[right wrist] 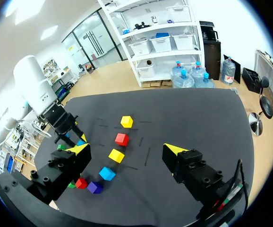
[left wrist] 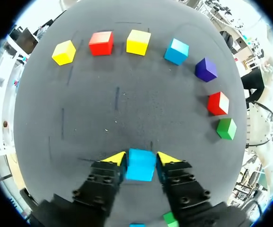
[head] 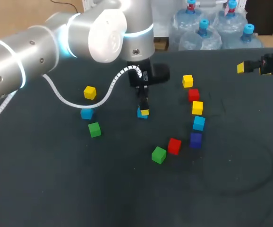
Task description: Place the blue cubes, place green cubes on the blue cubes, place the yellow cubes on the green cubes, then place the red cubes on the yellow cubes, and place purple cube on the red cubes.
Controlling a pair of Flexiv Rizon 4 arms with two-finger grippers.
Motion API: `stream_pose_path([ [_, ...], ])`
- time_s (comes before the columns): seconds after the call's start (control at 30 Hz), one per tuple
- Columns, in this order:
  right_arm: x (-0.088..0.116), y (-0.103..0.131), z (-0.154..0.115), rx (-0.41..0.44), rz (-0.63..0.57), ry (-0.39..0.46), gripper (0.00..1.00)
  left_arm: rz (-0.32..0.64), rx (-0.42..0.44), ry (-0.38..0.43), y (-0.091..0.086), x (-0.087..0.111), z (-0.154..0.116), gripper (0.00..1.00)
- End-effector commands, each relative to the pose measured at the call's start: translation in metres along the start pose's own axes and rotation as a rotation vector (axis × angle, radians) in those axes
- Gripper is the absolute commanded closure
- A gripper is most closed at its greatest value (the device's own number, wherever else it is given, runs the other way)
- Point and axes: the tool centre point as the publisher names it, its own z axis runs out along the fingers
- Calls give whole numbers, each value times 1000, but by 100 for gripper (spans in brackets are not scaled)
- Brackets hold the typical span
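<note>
My left gripper (head: 143, 109) stands at the table's middle, shut on a blue cube (left wrist: 140, 165) that rests on the dark mat; its yellow fingertips (left wrist: 116, 158) press the cube from both sides. To the right of it lie in an arc a yellow cube (left wrist: 64, 52), a red cube (left wrist: 101, 43), a second yellow cube (left wrist: 138, 42), a blue cube (left wrist: 176, 51), the purple cube (left wrist: 206, 69), another red cube (left wrist: 218, 103) and a green cube (left wrist: 226, 128). My right gripper (head: 250, 67) hangs open and empty at the far right.
Left of the held cube lie a yellow cube (head: 89, 92), a blue cube (head: 86, 113) and a green cube (head: 94, 129). The left arm's white cable (head: 61, 97) loops over the mat close to them. The dark table (head: 231, 179) stretches toward the near right.
</note>
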Motion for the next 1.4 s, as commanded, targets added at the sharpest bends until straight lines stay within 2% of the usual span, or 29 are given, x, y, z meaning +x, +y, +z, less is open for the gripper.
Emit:
stream_pose_path([
  [0.03,0,1,0,3,1,0,0,1,4,3,2,-1,0,75],
  [0.1,0,1,0,3,1,0,0,2,3,2,3,-1,0,71],
  [0.23,0,1,0,3,1,0,0,7,2,3,4,-4,0,67],
  [0.37,0,1,0,3,1,0,0,11,3,5,4,-5,-1,59],
  [0.4,0,1,0,3,1,0,0,11,4,5,4,-5,-1,56],
  [0.47,0,1,0,3,1,0,0,13,3,4,4,-5,-1,44],
  [0.53,0,1,0,3,1,0,0,13,4,4,4,-6,-1,43],
  [0.6,0,1,0,3,1,0,0,12,4,5,4,-6,0,51],
  [1.33,0,1,0,3,1,0,0,30,-6,17,12,-11,-2,48],
  [1.4,0,1,0,3,1,0,0,32,-7,18,12,-12,-2,50],
])
